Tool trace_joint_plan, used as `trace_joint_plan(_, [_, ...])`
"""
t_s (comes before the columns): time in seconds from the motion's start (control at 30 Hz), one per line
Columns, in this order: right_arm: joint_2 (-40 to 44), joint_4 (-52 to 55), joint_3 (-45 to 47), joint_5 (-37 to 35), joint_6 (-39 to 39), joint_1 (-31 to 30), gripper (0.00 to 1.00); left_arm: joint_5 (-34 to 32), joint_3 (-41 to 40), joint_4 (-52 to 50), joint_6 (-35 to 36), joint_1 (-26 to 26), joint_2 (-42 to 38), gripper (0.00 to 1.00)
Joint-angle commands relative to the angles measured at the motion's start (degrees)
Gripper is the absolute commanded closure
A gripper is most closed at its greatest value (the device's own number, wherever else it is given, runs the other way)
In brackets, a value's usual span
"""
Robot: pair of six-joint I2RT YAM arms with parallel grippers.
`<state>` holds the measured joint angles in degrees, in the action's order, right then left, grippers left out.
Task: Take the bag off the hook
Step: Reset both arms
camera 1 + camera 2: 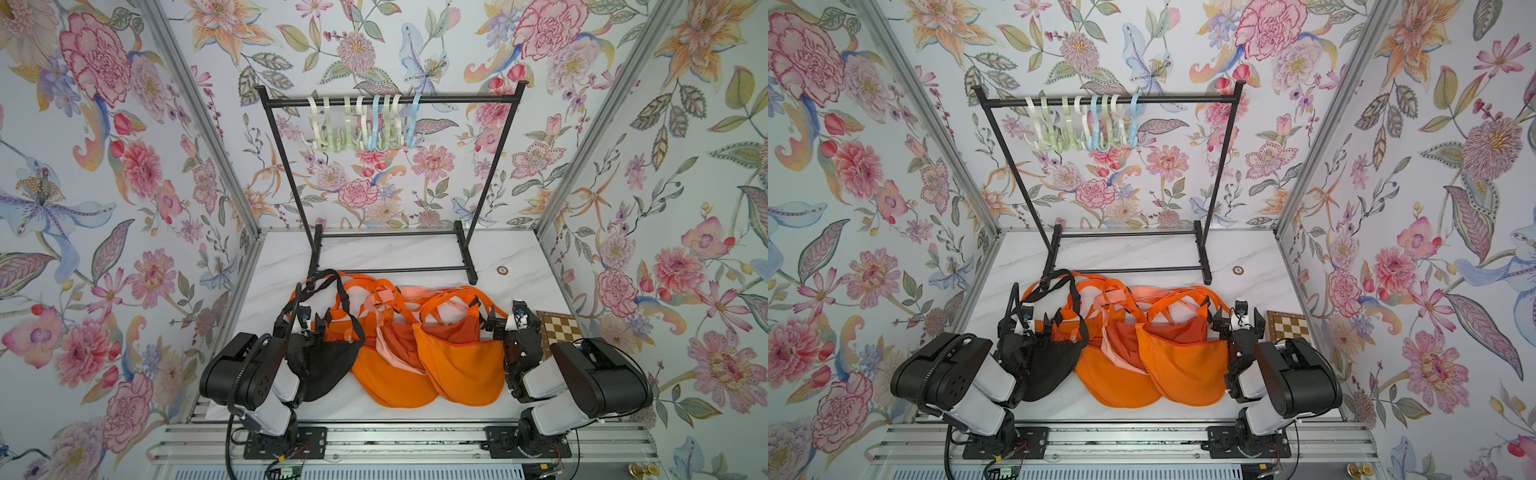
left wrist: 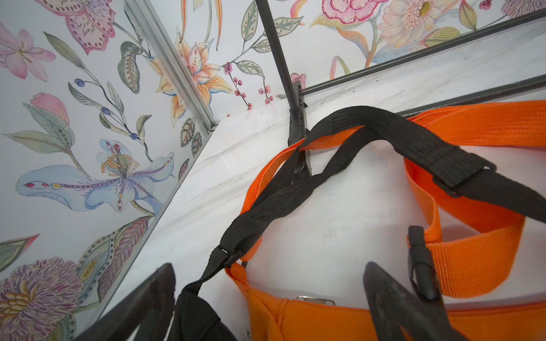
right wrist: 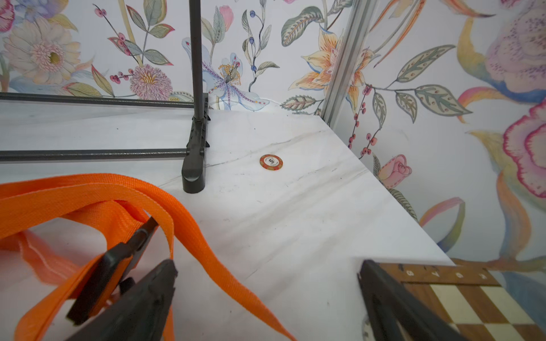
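Observation:
Several pastel hooks (image 1: 361,124) (image 1: 1084,124) hang empty on the black rack's top rail (image 1: 457,99). The bags lie in a heap on the table below: a black bag (image 1: 328,365) at the left, orange bags (image 1: 461,365) (image 1: 1183,370) and a pink one (image 1: 386,345) beside it. My left gripper (image 1: 311,320) (image 2: 269,265) is open just above the black bag's top edge, and the black strap (image 2: 384,130) runs ahead of it over the rack's foot. My right gripper (image 1: 505,318) (image 3: 267,262) is open at the heap's right side, with an orange strap (image 3: 206,236) lying between its fingers.
A poker chip (image 3: 271,162) (image 1: 502,270) lies right of the rack's right foot (image 3: 193,177). A chessboard (image 1: 559,328) (image 3: 472,301) sits against the right wall beside my right gripper. Flowered walls close in the left, right and back. The rack's base bars (image 1: 395,270) cross the table behind the bags.

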<state>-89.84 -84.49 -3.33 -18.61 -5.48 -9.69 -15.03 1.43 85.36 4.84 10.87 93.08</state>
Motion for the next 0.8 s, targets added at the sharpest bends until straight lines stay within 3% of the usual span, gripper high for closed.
trace_joint_plan(0.0, [-2.57, -6.45, -1.45, 2.46, -2.58, -0.14, 0.01, 2.1, 2.43, 12.67, 0.91, -1.47, -0.12, 0.01])
trace_joint_plan(0.1, [-2.62, -4.62, -2.78, 3.2, -1.62, 1.22, 0.01, 6.83, 11.69, -7.73, -4.47, -6.52, -3.05, 0.0])
trace_joint_plan(0.17, [-0.41, 4.65, -6.07, 5.61, 0.48, 3.15, 0.01, 10.61, 11.82, -7.74, -6.37, -9.15, -2.88, 0.01])
trace_joint_plan(0.23, [1.41, 22.96, -13.97, 9.79, 4.52, 6.7, 0.01, 10.39, 11.76, -8.14, -6.34, -9.03, -3.08, 0.0])
trace_joint_plan(0.3, [1.39, 20.9, -13.16, 14.44, 5.63, 9.55, 0.01, 10.42, 11.67, -7.75, -6.25, -9.03, -3.05, 0.01])
trace_joint_plan(0.77, [1.25, 20.85, -13.24, 11.12, 3.8, 7.17, 0.01, 9.96, 11.0, -6.32, -5.72, -8.46, -2.99, 0.01])
